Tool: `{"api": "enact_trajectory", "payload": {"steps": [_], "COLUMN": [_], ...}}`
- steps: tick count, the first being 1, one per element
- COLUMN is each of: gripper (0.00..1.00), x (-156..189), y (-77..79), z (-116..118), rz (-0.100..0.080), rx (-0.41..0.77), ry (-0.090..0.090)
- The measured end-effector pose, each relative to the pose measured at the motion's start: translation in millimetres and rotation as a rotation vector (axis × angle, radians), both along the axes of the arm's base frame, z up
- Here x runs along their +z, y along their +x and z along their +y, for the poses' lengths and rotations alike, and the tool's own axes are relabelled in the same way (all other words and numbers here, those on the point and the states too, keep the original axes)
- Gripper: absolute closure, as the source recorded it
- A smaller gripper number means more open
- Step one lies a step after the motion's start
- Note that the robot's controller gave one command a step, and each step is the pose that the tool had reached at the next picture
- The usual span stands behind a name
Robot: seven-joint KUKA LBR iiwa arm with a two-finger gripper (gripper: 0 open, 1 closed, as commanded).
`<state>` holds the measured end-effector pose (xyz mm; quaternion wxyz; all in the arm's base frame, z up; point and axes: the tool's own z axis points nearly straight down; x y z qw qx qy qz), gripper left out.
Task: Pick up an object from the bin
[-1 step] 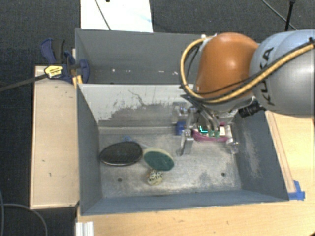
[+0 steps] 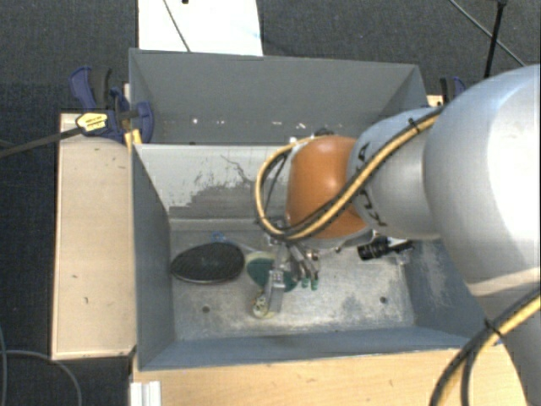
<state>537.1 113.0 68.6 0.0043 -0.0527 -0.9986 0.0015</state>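
My gripper [image 2: 296, 266] is low over the middle of the bin floor, mostly tucked under the arm's wrist. A dark green thing [image 2: 259, 269] lies right at its left side and is partly hidden beneath it. A small pale, silvery-yellow piece [image 2: 265, 304] lies just in front of the gripper, toward the bin's near wall. I cannot make out whether anything is held.
A flat black oval thing [image 2: 207, 263] lies on the floor at the left, close to the green one. A small black part [image 2: 375, 249] lies to the right of the gripper, under the arm. The arm covers part of the bin's right half.
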Motion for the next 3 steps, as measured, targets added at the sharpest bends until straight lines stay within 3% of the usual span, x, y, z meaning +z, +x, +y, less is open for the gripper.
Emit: {"api": "enact_trajectory", "payload": {"steps": [1,2,3], "gripper": [1.00,1.00,1.00], "x": [2.5,108.0,193.9], "y": [2.1,-14.8,-19.7], "z": [0.5,11.5,22.2], "rz": [-0.009,-0.017,-0.019], "rx": [-0.006,-0.010,-0.036], "ry": [0.003,0.005,0.006]}}
